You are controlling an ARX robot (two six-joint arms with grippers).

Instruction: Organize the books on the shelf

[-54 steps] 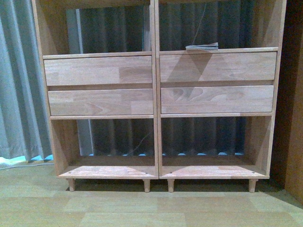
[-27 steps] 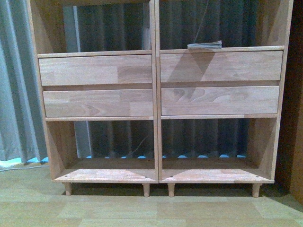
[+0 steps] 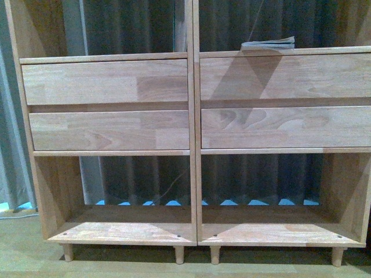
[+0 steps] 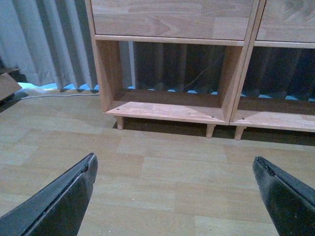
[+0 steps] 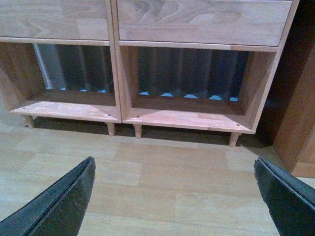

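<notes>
The light-wood shelf (image 3: 193,145) fills the front view, with four drawer fronts and open compartments above and below. A thin book (image 3: 268,43) lies flat in the upper right compartment, just above the top right drawer; only its pale edge shows. The teal book is out of view. The shelf's lower compartments also show in the left wrist view (image 4: 167,110) and the right wrist view (image 5: 189,118). My left gripper (image 4: 172,196) is open and empty above the wooden floor. My right gripper (image 5: 172,196) is open and empty above the floor too. Neither gripper shows in the front view.
Grey curtains (image 4: 44,44) hang behind and left of the shelf. A dark wooden piece of furniture (image 5: 300,113) stands right of the shelf. A pale upright strip (image 3: 72,26) stands in the upper left compartment. Wooden floor (image 4: 162,162) lies before the shelf.
The shelf has grown larger in the front view and shifted, so the camera has moved closer to it. The flat book stays in place on its compartment.
</notes>
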